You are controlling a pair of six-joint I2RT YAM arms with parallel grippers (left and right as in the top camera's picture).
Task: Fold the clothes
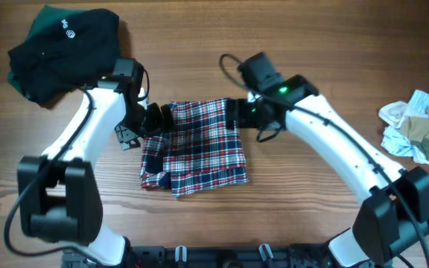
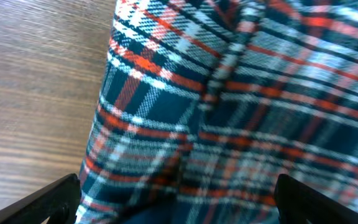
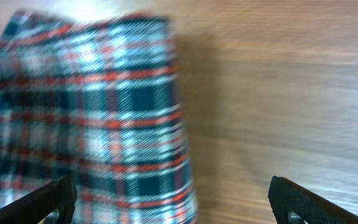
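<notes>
The clothes, a red, white and navy plaid garment (image 1: pixel 196 145), lie folded into a rough rectangle on the middle of the wooden table. My left gripper (image 1: pixel 155 117) hovers at its upper left corner, and my right gripper (image 1: pixel 233 113) at its upper right corner. In the left wrist view the plaid cloth (image 2: pixel 241 106) fills most of the picture under the left gripper (image 2: pixel 179 211), whose black fingertips (image 2: pixel 48 205) stand wide apart with nothing pinched. In the right wrist view the plaid cloth's edge (image 3: pixel 98 124) lies below the right gripper (image 3: pixel 173 208), fingertips (image 3: pixel 309 202) spread, holding nothing.
A black garment (image 1: pixel 65 48) with a small white logo lies bunched at the far left of the table. A crumpled pile of pale blue, white and tan clothes (image 1: pixel 419 126) sits at the right edge. Bare wood (image 1: pixel 311 45) surrounds the plaid piece.
</notes>
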